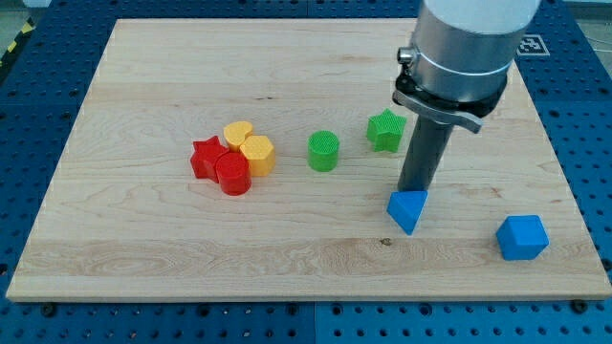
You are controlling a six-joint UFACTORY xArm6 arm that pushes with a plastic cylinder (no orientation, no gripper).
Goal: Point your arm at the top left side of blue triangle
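Observation:
The blue triangle (408, 209) lies on the wooden board (143, 258), right of the middle and toward the view's bottom. My tip (411, 191) stands at the triangle's top edge, touching or almost touching it, slightly to the top right of its centre. The dark rod rises from there to the arm's grey body at the view's top right.
A blue cube-like block (522, 237) lies at the bottom right. A green star (385, 131) and a green cylinder (323, 151) lie left of the rod. A red star (206, 158), red cylinder (232, 175), yellow heart (238, 133) and yellow hexagon (257, 154) cluster at the left.

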